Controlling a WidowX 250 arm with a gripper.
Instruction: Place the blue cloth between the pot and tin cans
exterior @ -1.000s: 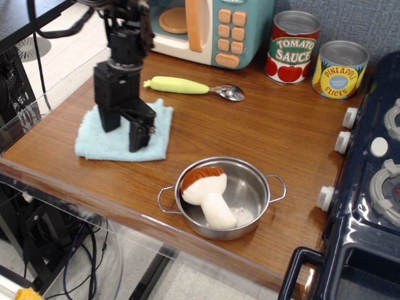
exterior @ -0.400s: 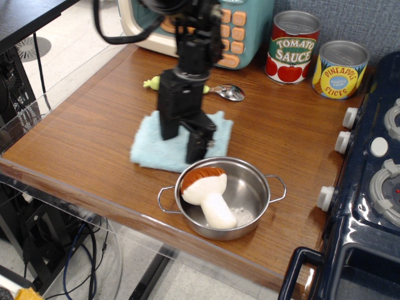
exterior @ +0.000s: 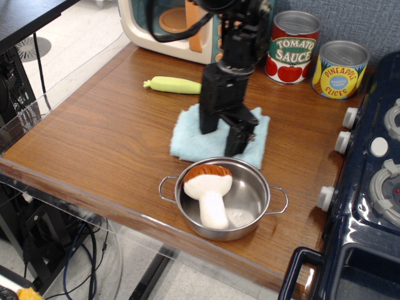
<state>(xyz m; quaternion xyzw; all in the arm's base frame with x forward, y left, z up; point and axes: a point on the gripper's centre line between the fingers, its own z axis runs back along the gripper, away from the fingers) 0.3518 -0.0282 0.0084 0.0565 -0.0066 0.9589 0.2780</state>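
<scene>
Standing on the wooden counter [exterior: 94, 144], the gripper [exterior: 227, 132] presses its parted fingers onto the blue cloth [exterior: 199, 139], directly below it. One cloth lies flat, its long axis left-right, just beyond the single pot [exterior: 250, 201]; the two tin cans [exterior: 317, 57] sit far right.

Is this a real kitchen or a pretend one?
It looks like a pretend play kitchen set up on a wooden table. There is a toy microwave with big orange buttons, a dark blue toy stove with white knobs, and a stuffed mushroom sitting in a small steel pot.
</scene>
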